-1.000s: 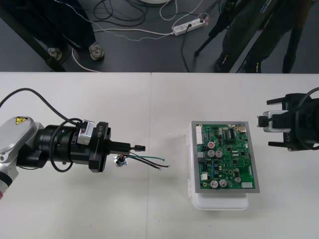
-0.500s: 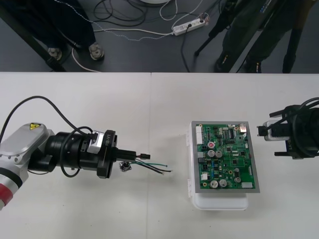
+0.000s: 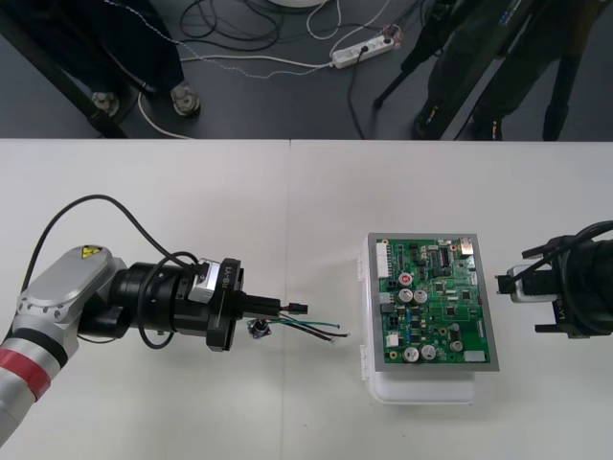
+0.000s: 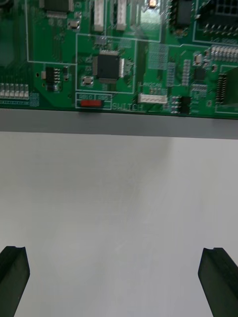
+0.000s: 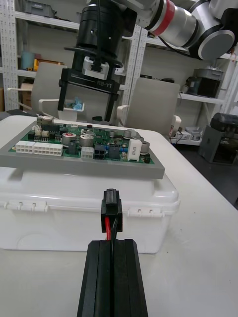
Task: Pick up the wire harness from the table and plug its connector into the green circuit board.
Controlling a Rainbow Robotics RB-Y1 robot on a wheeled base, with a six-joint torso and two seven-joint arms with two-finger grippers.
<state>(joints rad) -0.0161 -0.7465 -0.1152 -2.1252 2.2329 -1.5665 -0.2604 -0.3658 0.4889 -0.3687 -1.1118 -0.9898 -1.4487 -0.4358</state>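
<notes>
Left gripper [image 3: 276,307] clenched on the wire harness [image 3: 305,321], at 9 o'clock from the green circuit board [image 3: 436,302].

Most of the harness's red and black wires [image 5: 111,228] are hidden between the closed black fingers [image 5: 113,277]; the small black plug [image 5: 111,203] juts out past their tips, pointing at the board and its white base [image 5: 74,208], well apart from both. The round metal socket [image 3: 259,329] sits at 6 o'clock under the fingers, half covered, and whether it touches the table [image 3: 192,192] cannot be told. Loose green and black wire ends [image 3: 326,331] trail toward the board. The right gripper [image 3: 525,290] is moving at 3 o'clock of the board, fingers spread wide with nothing between them, its arm cut off by the edge.
</notes>
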